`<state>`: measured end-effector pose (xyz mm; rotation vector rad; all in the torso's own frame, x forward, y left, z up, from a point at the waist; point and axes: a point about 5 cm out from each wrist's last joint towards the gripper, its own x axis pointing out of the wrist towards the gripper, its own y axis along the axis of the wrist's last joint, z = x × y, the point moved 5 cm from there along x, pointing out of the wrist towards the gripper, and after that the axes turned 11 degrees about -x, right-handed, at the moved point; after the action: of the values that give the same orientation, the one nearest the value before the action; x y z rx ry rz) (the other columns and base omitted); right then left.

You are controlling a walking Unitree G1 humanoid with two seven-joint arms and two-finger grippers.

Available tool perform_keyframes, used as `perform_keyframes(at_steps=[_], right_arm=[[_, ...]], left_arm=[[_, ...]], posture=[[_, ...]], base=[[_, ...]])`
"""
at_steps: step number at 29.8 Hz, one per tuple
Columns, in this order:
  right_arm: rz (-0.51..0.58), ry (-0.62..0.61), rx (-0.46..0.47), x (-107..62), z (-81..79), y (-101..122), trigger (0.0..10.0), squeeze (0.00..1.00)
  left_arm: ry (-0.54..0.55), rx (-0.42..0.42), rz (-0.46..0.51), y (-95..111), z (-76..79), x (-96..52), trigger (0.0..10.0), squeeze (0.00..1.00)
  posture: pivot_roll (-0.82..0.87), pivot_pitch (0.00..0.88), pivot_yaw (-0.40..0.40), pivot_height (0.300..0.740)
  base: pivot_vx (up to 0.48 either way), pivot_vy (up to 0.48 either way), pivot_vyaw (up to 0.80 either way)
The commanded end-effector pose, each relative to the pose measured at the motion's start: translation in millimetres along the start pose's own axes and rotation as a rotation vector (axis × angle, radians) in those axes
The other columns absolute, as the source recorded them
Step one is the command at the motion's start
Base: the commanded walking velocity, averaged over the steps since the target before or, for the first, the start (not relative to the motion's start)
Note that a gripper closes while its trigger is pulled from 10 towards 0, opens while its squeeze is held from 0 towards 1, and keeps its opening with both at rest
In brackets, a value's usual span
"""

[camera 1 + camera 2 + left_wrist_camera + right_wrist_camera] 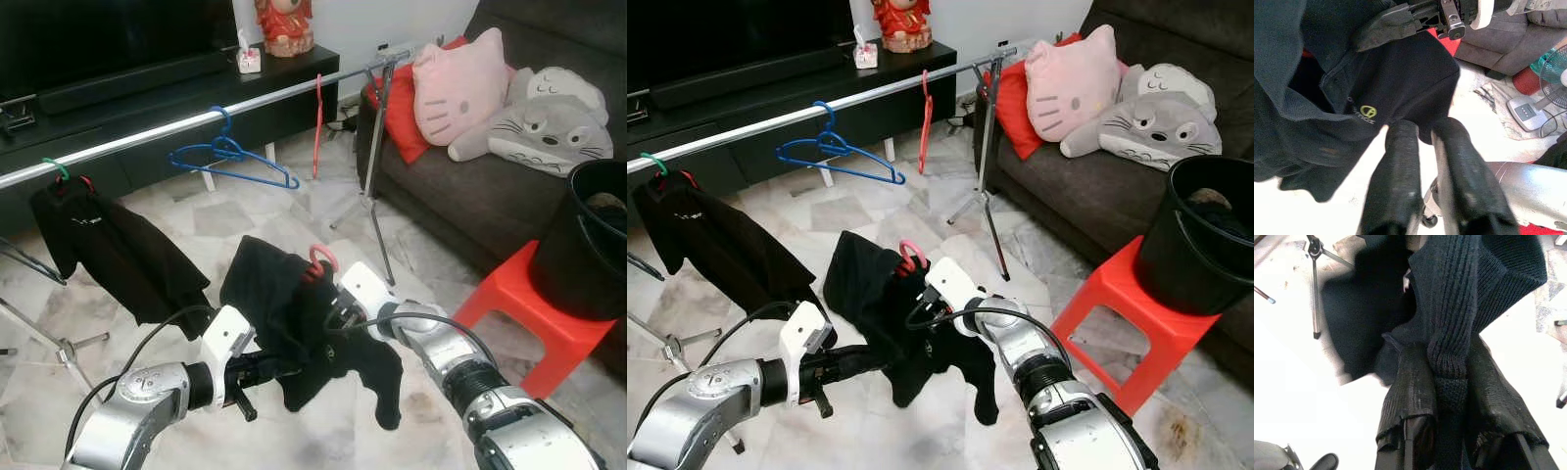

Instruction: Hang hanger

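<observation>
**A:** Where was the hanger at that moment?

**B:** Low and near, between the two arms, well short of the rail [196, 116]. Its pink hook [322, 258] poked up from a black garment [294, 323] draped over it, and the rail ran across the far side from the left toward the sofa [460, 186] on the right.

**A:** Who had hold of it?

**B:** The right gripper [1449, 382]. In its wrist view the two fingers were closed around a ribbed fold of the garment, the cloth pinched between them. Whether the hanger's frame was inside that pinch, I could not tell. The left gripper [1422, 147] had its fingers nearly together, a narrow gap between them, right against the cloth's lower edge. It looked to be holding nothing, though I could not be certain.

**A:** And what did the next move turn on?

**B:** The hook pointed up and sat farther out than the right fingers. The rail lay farther still and higher, so I judged the load had to go up and away. The open stretch between the blue hanger [230, 157] and the red hanger [317, 122] seemed the likeliest spot, and the right arm was the nearer one.
</observation>
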<state>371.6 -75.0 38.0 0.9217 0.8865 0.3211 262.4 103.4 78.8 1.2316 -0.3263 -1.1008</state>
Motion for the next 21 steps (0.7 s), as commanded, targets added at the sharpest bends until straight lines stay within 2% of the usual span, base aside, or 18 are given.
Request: perform_keyframes(at_steps=[1, 11, 15, 17, 19, 21], right_arm=[[0.071, -0.025, -0.005, 0.2, 9.1, 20, 10.0, 0.0], [0.089, -0.02, -0.01, 0.7, 8.3, 23, 10.0, 0.0], [0.165, 0.032, -0.068, -6.2, 8.1, 31, 10.0, 0.0], [0.203, 0.126, -0.129, -16.2, 3.5, 28, 10.0, 0.0], [0.202, 0.147, -0.145, -18.7, 2.5, 26, 10.0, 0.0], [0.166, 0.207, -0.186, -27.4, 2.1, 13, 10.0, 0.0]], left_arm=[[-0.007, 0.02, -0.008, 3, 3.1, -2.1, 10.0, 1.0], [-0.013, 0.018, -0.006, 5, 4.6, -3.6, 10.0, 1.0], [0.037, 0.021, 0.024, 9, -4.3, -12.2, 10.0, 1.0], [0.062, 0.031, 0.035, 13, -9.4, -20.6, 10.0, 1.0], [0.067, 0.034, 0.036, 14, -10.3, -22.6, 10.0, 1.0], [0.082, 0.046, 0.035, 17, -13.5, -30.3, 10.0, 1.0]], posture=[[-0.04, 0.0, 0.068, 0.74], [-0.04, 0.0, 0.068, 0.74], [-0.04, 0.0, 0.066, 0.74], [-0.04, 0.002, 0.062, 0.74], [-0.04, 0.003, 0.061, 0.74], [-0.04, 0.004, 0.061, 0.74]], base=[[0.0, 0.0, 0.0], [0.0, 0.0, 0.0], [0.0, 0.0, 0.0], [0.0, 0.0, 0.0], [0.0, 0.0, 0.0], [0.0, 0.0, 0.0]])
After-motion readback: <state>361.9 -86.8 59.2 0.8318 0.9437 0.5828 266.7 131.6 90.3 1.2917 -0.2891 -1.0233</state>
